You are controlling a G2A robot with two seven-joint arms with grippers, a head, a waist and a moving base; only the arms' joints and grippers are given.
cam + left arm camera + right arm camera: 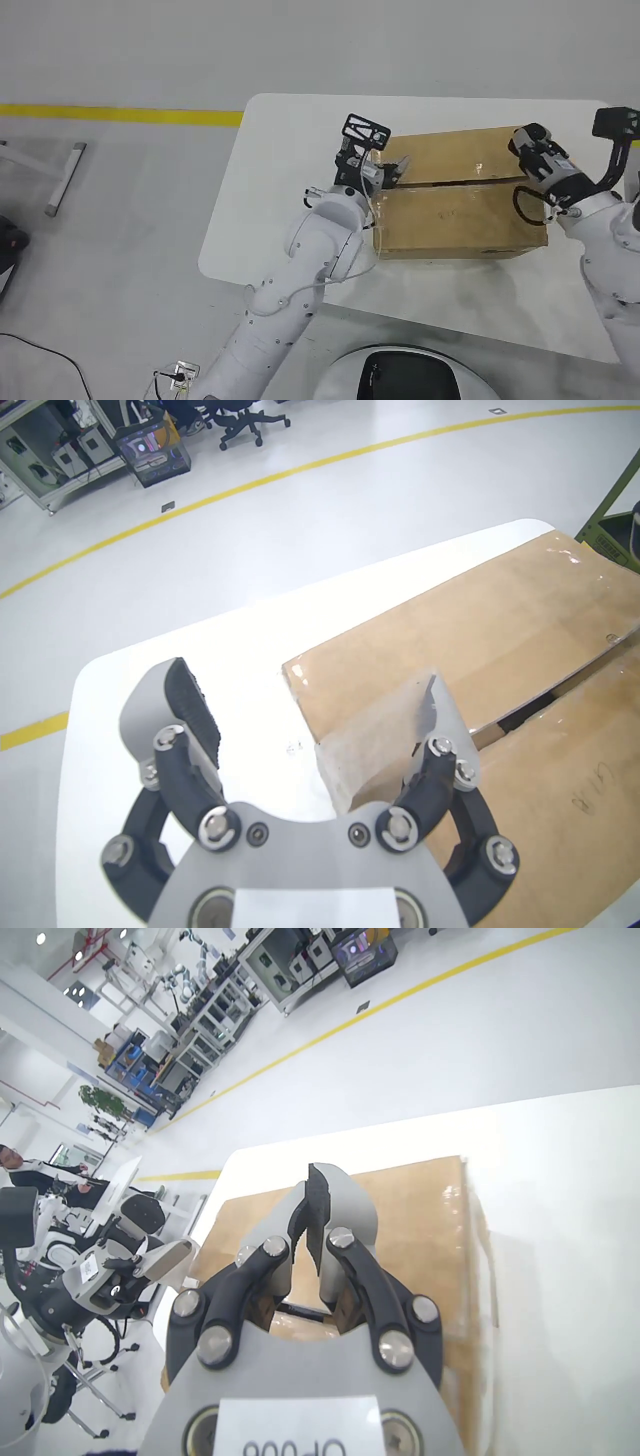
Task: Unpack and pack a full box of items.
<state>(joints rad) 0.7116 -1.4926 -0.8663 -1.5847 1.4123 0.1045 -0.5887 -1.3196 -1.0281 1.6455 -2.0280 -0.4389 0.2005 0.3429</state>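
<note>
A brown cardboard box (460, 195) lies on the white table (290, 150) with its two top flaps shut and a narrow seam (550, 695) between them. My left gripper (385, 168) is open at the box's left end. In the left wrist view the left gripper (305, 680) has one finger over the box (475, 640) top and the other over bare table (200, 640). My right gripper (528, 140) hovers over the box's right end. In the right wrist view the right gripper (312, 1193) is shut with nothing in it, above the box (410, 1228).
Bare table (550, 1153) lies beside the box's ends and along its front. The left gripper (165, 1258) appears far off past the box's other end. A yellow floor line (120, 114) runs behind the table, and a metal stand foot (65, 175) is on the floor at the left.
</note>
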